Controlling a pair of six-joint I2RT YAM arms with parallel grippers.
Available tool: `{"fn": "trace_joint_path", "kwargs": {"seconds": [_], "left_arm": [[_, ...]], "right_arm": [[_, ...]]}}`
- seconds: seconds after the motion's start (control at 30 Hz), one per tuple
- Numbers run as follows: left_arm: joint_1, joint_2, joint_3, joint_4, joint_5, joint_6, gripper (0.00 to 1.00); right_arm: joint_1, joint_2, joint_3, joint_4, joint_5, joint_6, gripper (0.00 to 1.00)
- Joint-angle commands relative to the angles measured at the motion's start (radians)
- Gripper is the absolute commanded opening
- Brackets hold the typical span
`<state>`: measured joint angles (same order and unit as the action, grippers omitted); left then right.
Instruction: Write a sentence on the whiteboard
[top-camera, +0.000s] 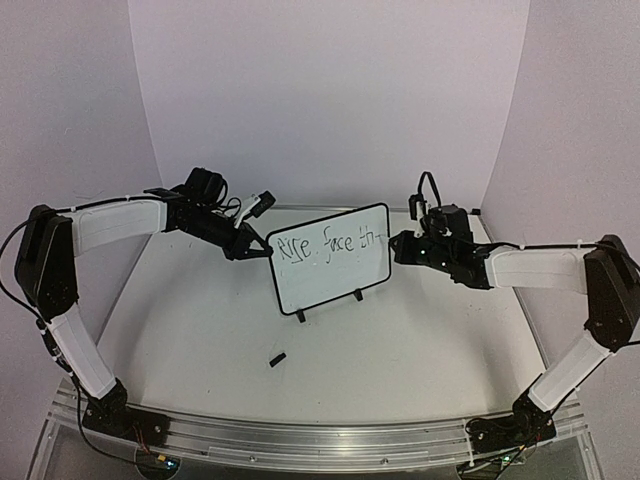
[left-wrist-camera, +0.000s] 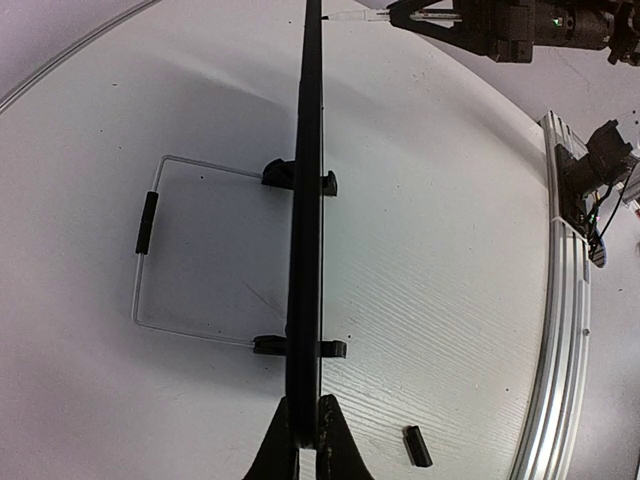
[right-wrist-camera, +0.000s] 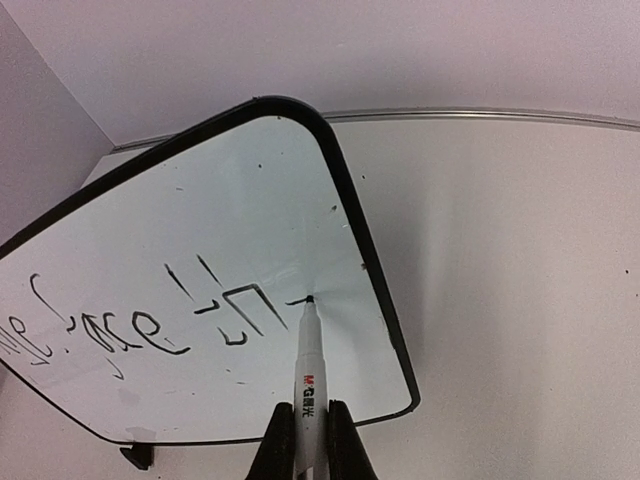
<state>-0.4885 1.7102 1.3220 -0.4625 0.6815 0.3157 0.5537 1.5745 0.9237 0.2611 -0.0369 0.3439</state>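
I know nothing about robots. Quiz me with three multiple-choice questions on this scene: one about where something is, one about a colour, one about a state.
1. Where is the small black piece?
A) on the table, in front of the whiteboard
B) on top of the board
C) behind the board

2. What colour is the writing?
A) red
B) blue
C) black

3. What is the right tool doing?
A) hanging open, empty
B) shut on a marker whose tip is at the board
C) gripping the board's foot

1 A: the top view shows it on the table, nearer the arms.
2 C: the strokes are black.
3 B: the wrist view shows it clamping the marker.
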Motion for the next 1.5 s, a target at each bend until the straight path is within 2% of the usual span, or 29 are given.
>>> {"fn": "trace_joint_path", "kwargs": {"seconds": [0.0,0.63,1.47], "left_arm": [[-0.019,0.059,-0.013,-0.122,-0.073,0.046,0.00],[-0.019,0.057,-0.013,-0.122,-0.074,0.047,0.00],[-0.019,0.060,-0.013,-0.122,-0.074,0.048,0.00]], "right_arm": [[-0.008,-0.007,0.025,0.010,0.065,-0.004,0.00],[-0.007,-0.022,0.044,0.031,0.010,-0.027,0.00],[-0.007,-0.013,-0.020,0.072,-0.044,-0.002,0.00]]}}
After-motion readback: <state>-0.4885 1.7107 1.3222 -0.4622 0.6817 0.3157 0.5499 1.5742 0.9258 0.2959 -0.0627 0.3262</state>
